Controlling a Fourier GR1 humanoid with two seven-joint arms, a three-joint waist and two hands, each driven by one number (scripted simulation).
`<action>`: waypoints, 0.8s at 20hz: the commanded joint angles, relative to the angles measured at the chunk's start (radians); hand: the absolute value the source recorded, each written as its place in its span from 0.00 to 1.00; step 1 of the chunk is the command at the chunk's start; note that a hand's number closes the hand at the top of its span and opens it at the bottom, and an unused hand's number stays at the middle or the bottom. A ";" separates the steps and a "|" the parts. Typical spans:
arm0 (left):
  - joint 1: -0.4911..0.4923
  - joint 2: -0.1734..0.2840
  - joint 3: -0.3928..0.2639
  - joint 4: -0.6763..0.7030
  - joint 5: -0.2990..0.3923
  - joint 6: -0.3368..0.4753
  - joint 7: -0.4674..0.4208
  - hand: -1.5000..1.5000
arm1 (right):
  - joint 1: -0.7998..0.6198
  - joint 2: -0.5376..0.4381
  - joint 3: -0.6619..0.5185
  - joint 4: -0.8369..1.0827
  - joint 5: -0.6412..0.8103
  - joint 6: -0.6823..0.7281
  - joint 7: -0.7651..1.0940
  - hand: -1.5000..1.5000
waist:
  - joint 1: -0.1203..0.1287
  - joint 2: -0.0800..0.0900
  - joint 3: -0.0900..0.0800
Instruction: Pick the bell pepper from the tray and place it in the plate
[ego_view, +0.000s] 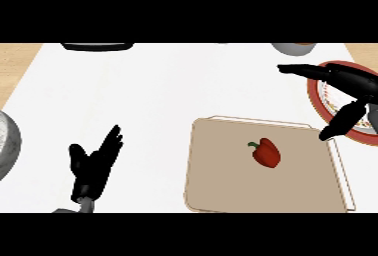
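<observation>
Nearest, at the lower left, the left hand (92, 165) rests over the white tabletop (148, 90), its fingers straight and pointing up, holding nothing. To its right lies the tan tray (221, 190), a flat square with a pale rim, its near edge running down to the lower edge of the view. The tray holds one thing only: the red pepper (266, 152) with a green stem, lying on the tray's floor a little above its middle, apart from every rim. At the left edge a grey rounded bowl (6, 145) shows in part; part of its pale inside can be seen. Farther back on the right, the right hand (347, 85) hangs over the plate (316, 97), its fingers spread wide and mostly straight, one reaching left and another hanging down toward the tray's far right corner; it grips nothing. The plate is round with a red rim and a white centre, and sits just beside the tray's far right corner; the hand hides much of it, and the part that shows has no food on it. At the far edge a dark flat object (97, 46) is cut off by the view at the left, and a grey vessel (294, 48) stands at the right, its contents out of sight.
</observation>
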 joint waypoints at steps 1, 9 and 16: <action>0.054 0.000 0.004 -0.042 -0.003 -0.011 0.000 0.50 | 0.070 0.011 0.024 -0.115 0.068 0.013 0.057 0.00 | -0.007 -0.001 -0.001; 0.024 0.014 0.053 -0.060 -0.013 -0.035 0.047 0.50 | 0.200 0.134 0.031 -0.317 0.191 -0.048 0.287 0.00 | -0.009 -0.001 -0.001; -0.029 -0.049 0.069 -0.004 -0.028 -0.038 0.058 0.50 | 0.308 0.161 0.038 -0.385 0.268 0.033 0.270 0.00 | -0.011 0.001 -0.001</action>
